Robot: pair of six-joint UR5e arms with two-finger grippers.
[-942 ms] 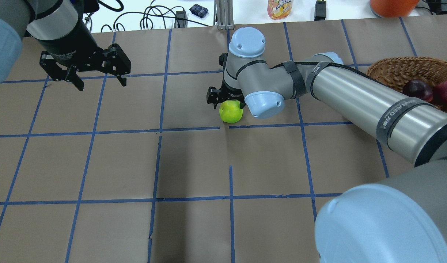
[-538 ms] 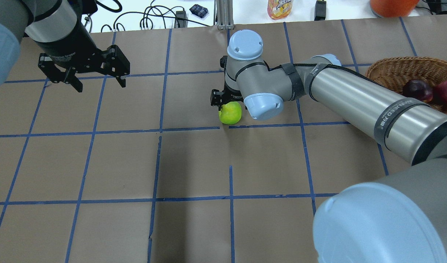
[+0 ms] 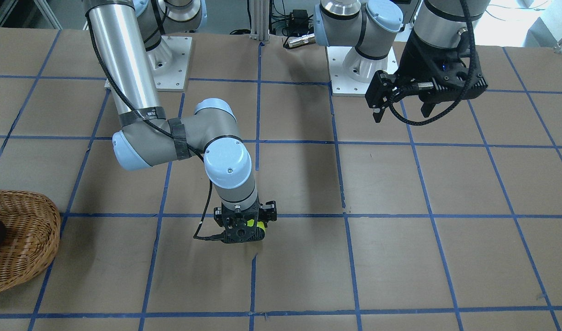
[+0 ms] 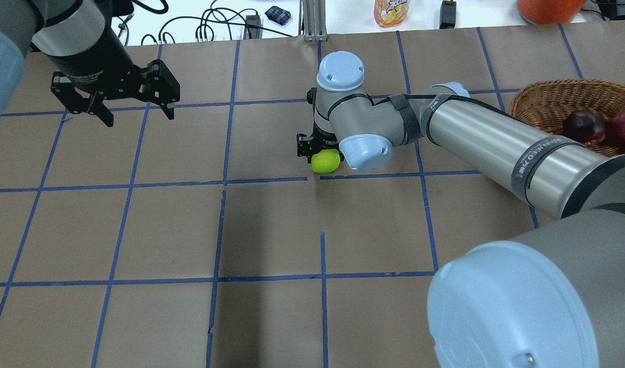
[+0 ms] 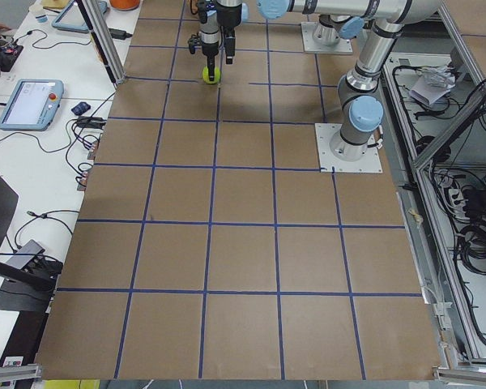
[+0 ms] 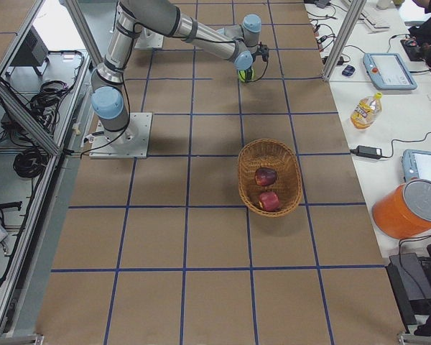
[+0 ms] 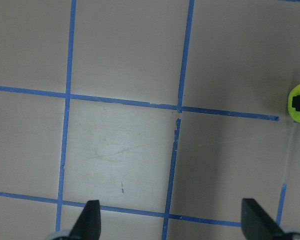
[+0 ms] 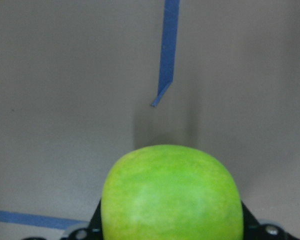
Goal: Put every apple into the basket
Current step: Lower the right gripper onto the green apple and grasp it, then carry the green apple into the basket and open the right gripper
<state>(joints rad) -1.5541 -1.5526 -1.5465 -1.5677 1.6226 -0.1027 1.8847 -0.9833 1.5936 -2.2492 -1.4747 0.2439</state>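
The bright lime green apple (image 4: 326,161) sits on the brown table paper near the middle, also seen in the right wrist view (image 8: 170,195) and small at the left wrist view's right edge (image 7: 295,107). My right gripper (image 3: 244,227) is low over it, open, a finger on each side of the apple. The wicker basket (image 4: 547,97) stands at the right and holds the maroon apple (image 4: 583,125) and the red apple (image 4: 624,125). My left gripper (image 4: 139,118) hangs open and empty above the far left of the table.
A juice bottle (image 4: 391,11), an orange container (image 4: 547,9) and cables lie on the white bench beyond the table's far edge. Blue tape lines grid the table. The right arm's forearm (image 4: 496,143) stretches between the basket and the green apple.
My right gripper has come down over the green apple, which now shows less below the wrist. My left gripper has stayed where it was.
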